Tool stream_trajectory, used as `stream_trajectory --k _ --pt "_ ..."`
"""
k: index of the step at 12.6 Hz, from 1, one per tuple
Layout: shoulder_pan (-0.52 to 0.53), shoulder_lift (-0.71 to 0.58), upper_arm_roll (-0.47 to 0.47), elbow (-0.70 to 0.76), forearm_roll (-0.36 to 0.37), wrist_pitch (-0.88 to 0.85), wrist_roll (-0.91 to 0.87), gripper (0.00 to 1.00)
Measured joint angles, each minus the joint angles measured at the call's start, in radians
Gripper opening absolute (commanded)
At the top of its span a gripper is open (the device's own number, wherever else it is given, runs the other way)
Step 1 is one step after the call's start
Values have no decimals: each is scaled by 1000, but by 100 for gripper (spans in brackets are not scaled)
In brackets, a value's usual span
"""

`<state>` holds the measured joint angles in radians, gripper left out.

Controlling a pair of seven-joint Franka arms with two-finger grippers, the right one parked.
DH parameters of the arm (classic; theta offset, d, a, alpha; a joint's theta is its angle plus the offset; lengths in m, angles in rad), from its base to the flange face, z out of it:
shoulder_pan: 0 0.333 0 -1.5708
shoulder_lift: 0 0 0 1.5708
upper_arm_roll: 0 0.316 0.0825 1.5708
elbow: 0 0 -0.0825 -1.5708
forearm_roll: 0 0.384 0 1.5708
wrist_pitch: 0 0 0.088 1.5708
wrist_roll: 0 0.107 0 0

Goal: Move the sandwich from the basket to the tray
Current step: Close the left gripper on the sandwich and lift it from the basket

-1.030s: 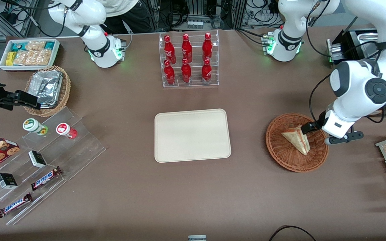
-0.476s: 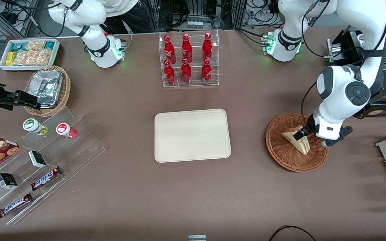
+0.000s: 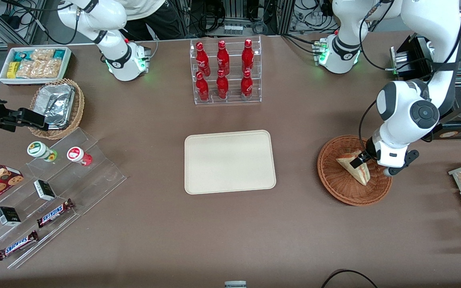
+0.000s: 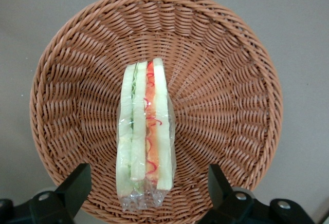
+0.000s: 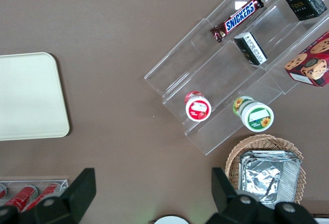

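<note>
Spread-fingered, the left arm's gripper (image 4: 146,193) is held above the pale triangular sandwich (image 4: 144,142) in the round reddish-brown wicker basket (image 4: 226,106); grasping is judged pending: descent, then closure.

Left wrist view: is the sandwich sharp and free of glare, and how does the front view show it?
Left wrist view: sandwich sharp, wrap only faintly shiny, open gripper straddling it. Front view: evenly lit, arm partly covers basket; foil container glints.

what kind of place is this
Probably a robotics lab staged as a snack counter: the gripper hangs open over the sandwich in the basket, beside a tray and bottle rack.
</note>
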<state>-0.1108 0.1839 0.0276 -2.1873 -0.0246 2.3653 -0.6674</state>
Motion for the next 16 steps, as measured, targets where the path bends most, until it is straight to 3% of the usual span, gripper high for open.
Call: stream_trajectory --k 11,12,14,15,16 --pt "1 71 2 -34 -20 112 -8 100" --pt "1 80 2 -40 -20 132 -8 86" --pt "1 96 2 -50 -21 160 -9 21" --pt "1 99 2 -51 -21 161 -9 1" --pt "1 98 2 -51 -21 161 -9 0"
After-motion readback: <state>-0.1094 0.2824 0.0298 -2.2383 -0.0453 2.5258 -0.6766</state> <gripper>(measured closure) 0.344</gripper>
